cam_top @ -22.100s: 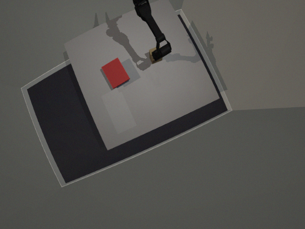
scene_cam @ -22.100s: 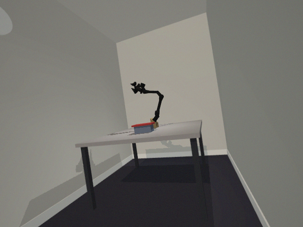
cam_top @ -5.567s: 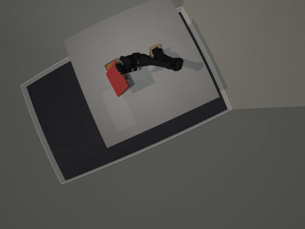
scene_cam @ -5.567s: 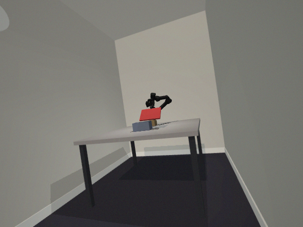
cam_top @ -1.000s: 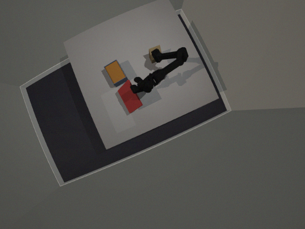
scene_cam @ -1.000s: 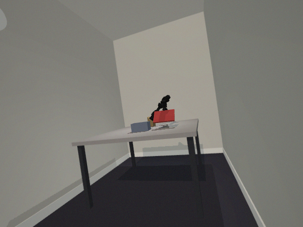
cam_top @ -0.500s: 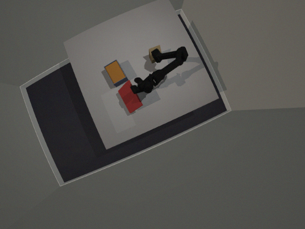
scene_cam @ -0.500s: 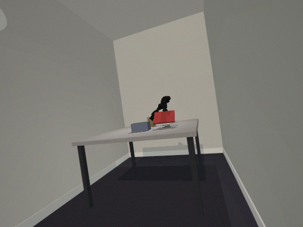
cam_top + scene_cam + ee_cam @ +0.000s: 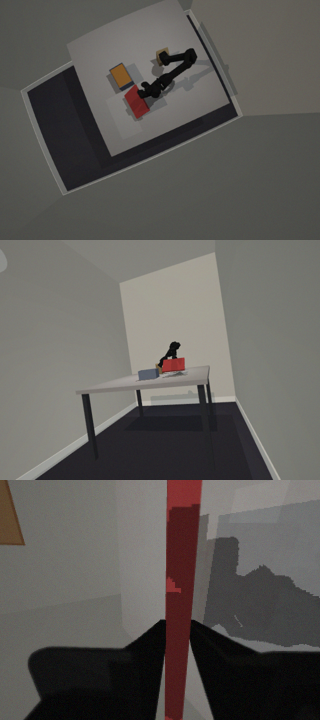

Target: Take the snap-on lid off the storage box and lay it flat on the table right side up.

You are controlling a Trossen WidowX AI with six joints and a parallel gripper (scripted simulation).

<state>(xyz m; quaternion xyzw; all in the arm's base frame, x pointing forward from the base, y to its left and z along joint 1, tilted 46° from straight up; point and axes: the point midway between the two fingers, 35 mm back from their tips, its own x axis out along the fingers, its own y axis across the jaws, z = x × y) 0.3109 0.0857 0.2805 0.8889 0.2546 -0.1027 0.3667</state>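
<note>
The red lid (image 9: pixel 135 103) (image 9: pixel 173 365) (image 9: pixel 181 545) is off the box and steeply tilted, with a broad face turned toward the exterior camera. Its lower edge looks a little above the table, over its shadow. My gripper (image 9: pixel 141 94) (image 9: pixel 177 625) is shut on the lid's edge; in the wrist view the lid is a narrow strip between the fingertips. The blue-grey storage box (image 9: pixel 127 86) (image 9: pixel 148 374) stands upright on the table, with an orange surface inside its rim. The lid is beside the box, close to its near corner in the top view.
The light table (image 9: pixel 129 33) (image 9: pixel 116 385) ends in a front edge past the lid in the top view. A paler rectangle (image 9: pixel 124 126) shows on the table beside the lid. A tan block (image 9: pixel 166 49) (image 9: pixel 156 365) is at the arm's base.
</note>
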